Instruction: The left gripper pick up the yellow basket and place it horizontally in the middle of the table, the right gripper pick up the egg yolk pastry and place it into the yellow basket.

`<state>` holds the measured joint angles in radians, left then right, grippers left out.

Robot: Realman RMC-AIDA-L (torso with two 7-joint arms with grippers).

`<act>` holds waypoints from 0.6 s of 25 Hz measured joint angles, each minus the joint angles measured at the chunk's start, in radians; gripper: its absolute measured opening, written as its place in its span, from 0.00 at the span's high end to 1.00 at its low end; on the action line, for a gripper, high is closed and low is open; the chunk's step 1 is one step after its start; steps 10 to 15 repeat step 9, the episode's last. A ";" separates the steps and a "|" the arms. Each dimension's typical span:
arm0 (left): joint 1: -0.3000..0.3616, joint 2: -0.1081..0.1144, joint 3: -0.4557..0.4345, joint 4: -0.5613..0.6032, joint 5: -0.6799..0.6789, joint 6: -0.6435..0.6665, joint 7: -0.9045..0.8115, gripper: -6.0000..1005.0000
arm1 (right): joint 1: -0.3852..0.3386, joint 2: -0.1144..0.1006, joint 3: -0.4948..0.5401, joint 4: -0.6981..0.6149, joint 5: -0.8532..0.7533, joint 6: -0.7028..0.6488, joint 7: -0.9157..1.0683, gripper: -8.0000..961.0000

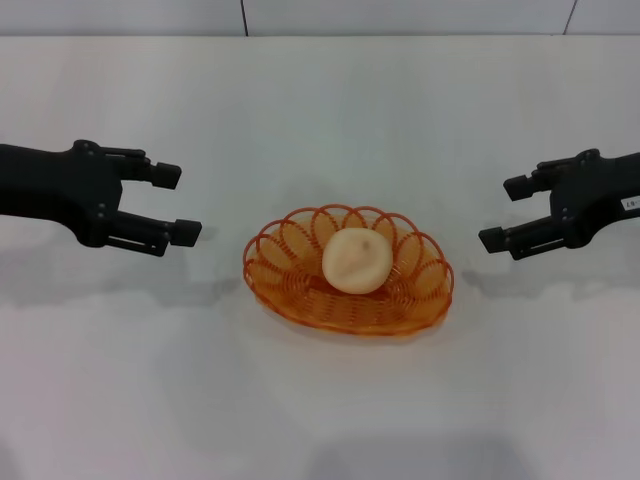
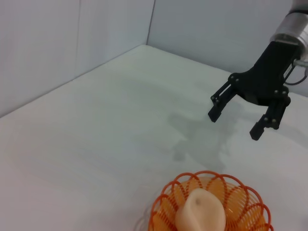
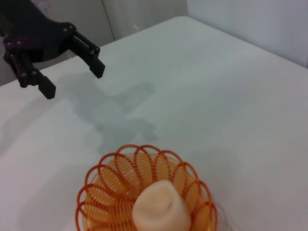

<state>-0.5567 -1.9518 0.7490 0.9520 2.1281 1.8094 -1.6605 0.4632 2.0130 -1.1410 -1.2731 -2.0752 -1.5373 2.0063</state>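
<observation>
Already nestled in the light, springy yellow basket [image 1: 348, 270] at mid-tabletop [image 1: 320, 400], the soft, crumbly egg yolk pastry [image 1: 357, 260] wants gentle side holds, while left gripper [image 1: 178, 204] at nine o'clock and right gripper [image 1: 503, 213] at three o'clock hover with fingers spread, empty.

egg yolk pastry [image 1: 356, 261] inside yellow basket [image 1: 272, 262], mid-table [image 1: 320, 110]

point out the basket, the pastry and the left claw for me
yellow basket [image 1: 430, 285], head view, right side of its looped rim
egg yolk pastry [image 1: 356, 261], head view, middle of its dome
left claw [image 1: 176, 205], head view, midway between its open fingertips
</observation>
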 joint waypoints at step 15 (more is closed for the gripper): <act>0.007 0.005 -0.006 -0.038 -0.007 0.008 0.027 0.15 | -0.002 0.001 0.000 0.001 0.001 -0.002 0.001 0.12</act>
